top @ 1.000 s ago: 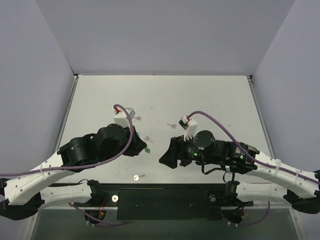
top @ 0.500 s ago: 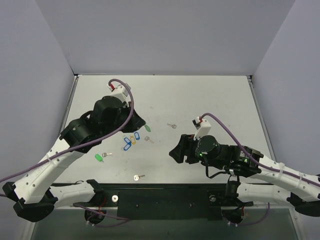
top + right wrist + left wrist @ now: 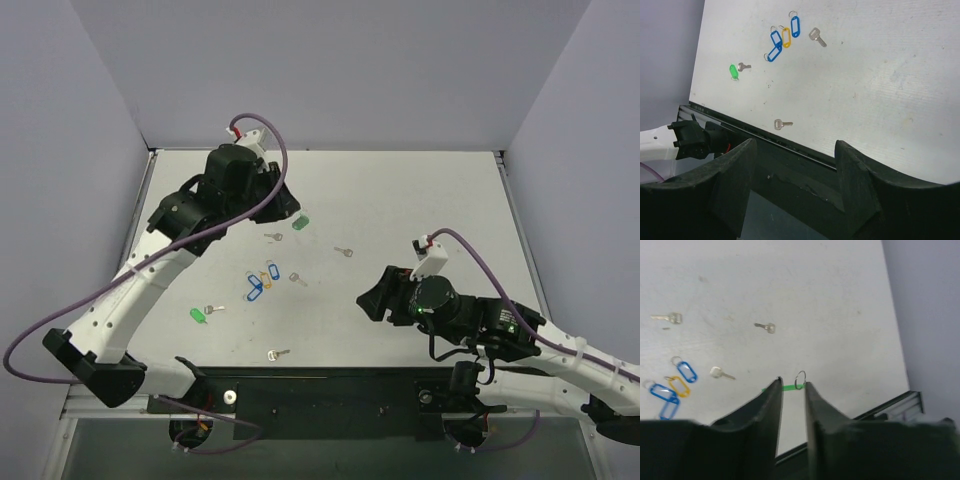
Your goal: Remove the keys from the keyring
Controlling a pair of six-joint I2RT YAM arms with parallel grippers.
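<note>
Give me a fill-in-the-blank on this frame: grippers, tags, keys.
1. The left gripper is letting go of a light-green tag whose metal ____ sticks out.
2. The right gripper is ____ and holds nothing.
3. Among three blue tags lies one ____ tag.
4. The bright green tag lies beside a small silver ____.
Missing: ring, open, orange, key.

The keyring (image 3: pixel 299 224) is coming free of the left gripper (image 3: pixel 791 385), beyond 5 keys (image 3: pixel 344 251) and the tags (image 3: pixel 260 282) on the table (image 3: pixel 420 190)
</note>
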